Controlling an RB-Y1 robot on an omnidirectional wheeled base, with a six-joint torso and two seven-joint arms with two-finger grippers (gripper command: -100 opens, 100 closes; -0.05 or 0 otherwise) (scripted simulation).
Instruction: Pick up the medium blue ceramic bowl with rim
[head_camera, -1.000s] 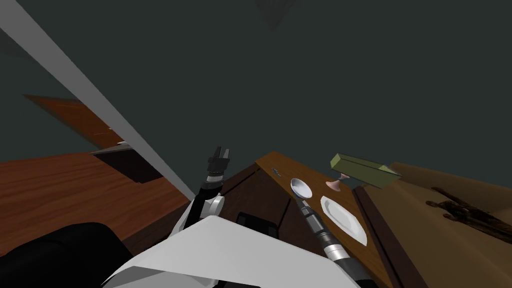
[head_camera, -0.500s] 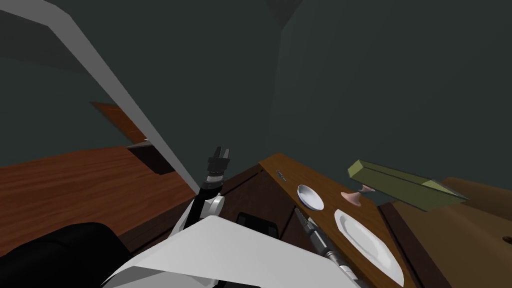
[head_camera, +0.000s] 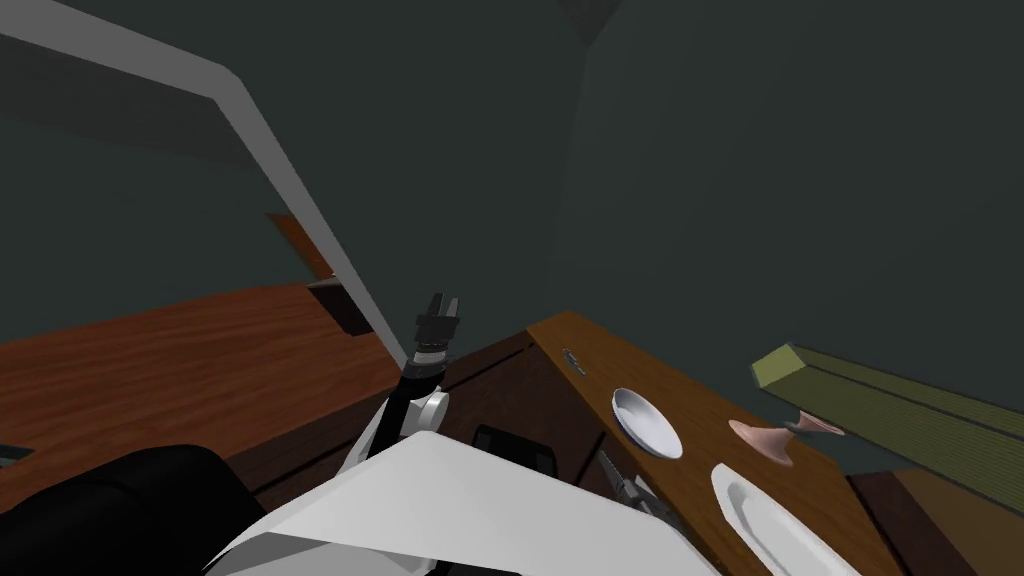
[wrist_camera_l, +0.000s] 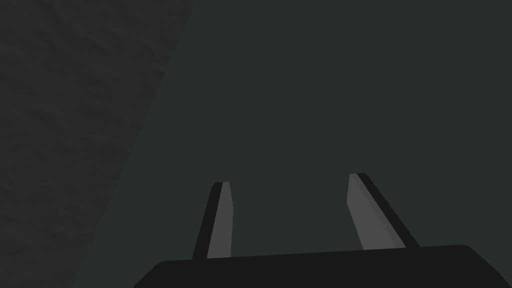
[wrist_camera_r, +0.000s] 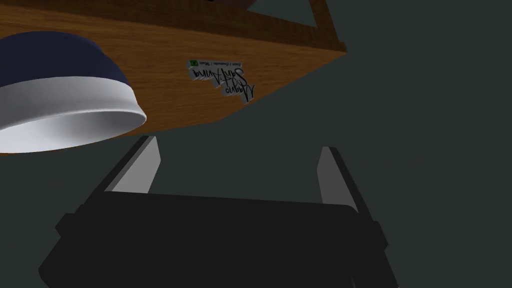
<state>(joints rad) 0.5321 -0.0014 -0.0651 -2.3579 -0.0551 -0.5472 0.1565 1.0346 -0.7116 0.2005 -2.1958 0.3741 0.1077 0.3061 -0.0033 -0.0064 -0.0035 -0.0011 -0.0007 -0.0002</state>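
Note:
The bowl (head_camera: 647, 422) is pale inside, with a dark blue outside and a white rim band (wrist_camera_r: 60, 100). It sits on the brown wooden tabletop (head_camera: 580, 345) to my right. My right gripper (head_camera: 618, 478) is low beside the table's near edge, short of the bowl. In the right wrist view this gripper (wrist_camera_r: 237, 152) is open with nothing between its fingers, and the bowl lies off to the side of one finger (wrist_camera_r: 142, 167), apart from it. My left gripper (head_camera: 440, 305) is raised in front of my chest and stands open (wrist_camera_l: 290, 182).
On the same tabletop, past the bowl, are a pink goblet (head_camera: 775, 440), a white plate (head_camera: 770, 520) and a long olive-green box (head_camera: 900, 400). A small printed card (wrist_camera_r: 222, 77) lies near the table's corner. Brown wood floor (head_camera: 180, 360) spreads to the left.
The whole head view has swung, so I have turned and the table things slid right and down. My right arm has drawn back from the bowl toward my chest. The left arm holds still.

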